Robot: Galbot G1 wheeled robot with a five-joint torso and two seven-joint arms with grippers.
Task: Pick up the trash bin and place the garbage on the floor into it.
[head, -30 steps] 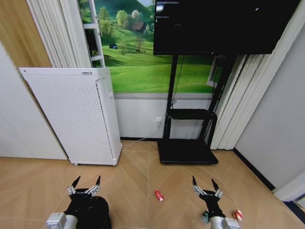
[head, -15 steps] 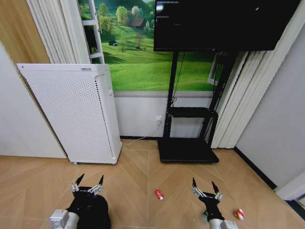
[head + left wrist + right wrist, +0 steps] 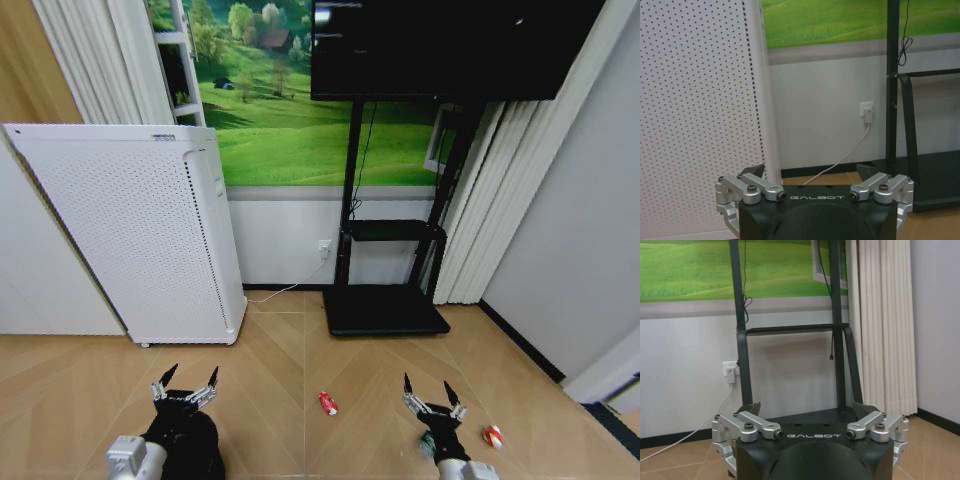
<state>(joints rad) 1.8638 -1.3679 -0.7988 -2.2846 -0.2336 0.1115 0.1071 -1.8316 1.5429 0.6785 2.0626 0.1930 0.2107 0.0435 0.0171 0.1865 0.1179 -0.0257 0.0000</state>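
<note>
The whole scene has slid a little since a second ago, so the head camera has turned; the white perforated appliance (image 3: 135, 235) now sits further left and looks larger, while both grippers hold much the same low pose. Beside it stands the black TV stand (image 3: 385, 300) against the wall. The light tan herringbone parquet floor (image 3: 270, 380) spreads below. The left gripper (image 3: 185, 386) hangs low on the left, fingers spread wide apart, empty, with the small black round trash bin (image 3: 195, 450) just beneath it. The right gripper (image 3: 432, 397) hangs low on the right, fingers also apart. Between the 2 grippers lies a red crushed can (image 3: 327, 403); a red-and-white scrap (image 3: 492, 436) lies right of the right gripper.
</note>
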